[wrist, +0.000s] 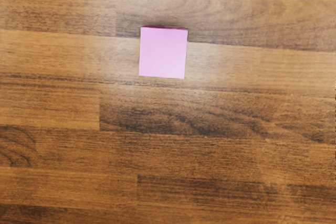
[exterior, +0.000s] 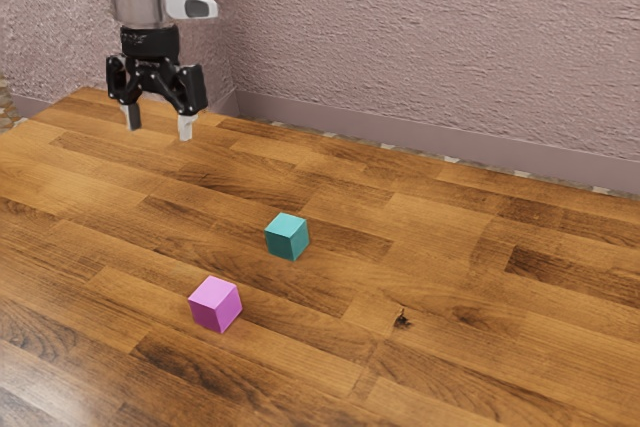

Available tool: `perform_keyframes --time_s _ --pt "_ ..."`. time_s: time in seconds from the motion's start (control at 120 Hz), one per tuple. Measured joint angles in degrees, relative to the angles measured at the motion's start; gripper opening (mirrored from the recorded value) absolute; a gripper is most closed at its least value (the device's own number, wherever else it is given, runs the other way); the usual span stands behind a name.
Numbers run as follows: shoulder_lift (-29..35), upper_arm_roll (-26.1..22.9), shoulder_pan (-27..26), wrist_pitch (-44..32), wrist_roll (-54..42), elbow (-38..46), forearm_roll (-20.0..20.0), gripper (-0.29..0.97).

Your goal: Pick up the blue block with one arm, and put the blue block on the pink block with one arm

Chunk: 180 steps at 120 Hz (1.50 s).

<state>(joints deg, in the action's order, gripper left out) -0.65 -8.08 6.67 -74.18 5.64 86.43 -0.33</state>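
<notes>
The blue block (exterior: 287, 236), closer to teal in this render, rests flat on one face on the wooden table (exterior: 480, 277). It is well apart from the fingers (exterior: 186, 125): in the exterior view it lies lower than their tips and off toward that view's right of them, standing free on the boards.

The pink block (exterior: 215, 304) sits near the blue block but apart from it, a strip of bare wood between the two. Measured from the fingers, it is farther down in the exterior view than the blue one and only slightly toward that view's right of the tips. The wrist view looks straight down on the pink block (wrist: 163, 52), its square top face squared up with the planks of the table (wrist: 210, 156), and a thin dark shadow line along one edge.

The gripper (exterior: 159, 124) hangs at the exterior view's upper left, pointing down, raised above the table. Its two fingers are spread apart with only air between them, clamped on neither block.

Past the blocks, on the side away from the fingers, a small dark knot (exterior: 401, 319) marks the wood. Behind the fingers a rough pinkish wall (exterior: 420, 27) rises above a grey baseboard (exterior: 420, 132)
</notes>
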Motion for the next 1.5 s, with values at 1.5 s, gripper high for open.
perform_keyframes --time_s 1.5 --pt "-33.88 -4.91 1.16 -47.70 3.97 3.44 11.23 0.66"
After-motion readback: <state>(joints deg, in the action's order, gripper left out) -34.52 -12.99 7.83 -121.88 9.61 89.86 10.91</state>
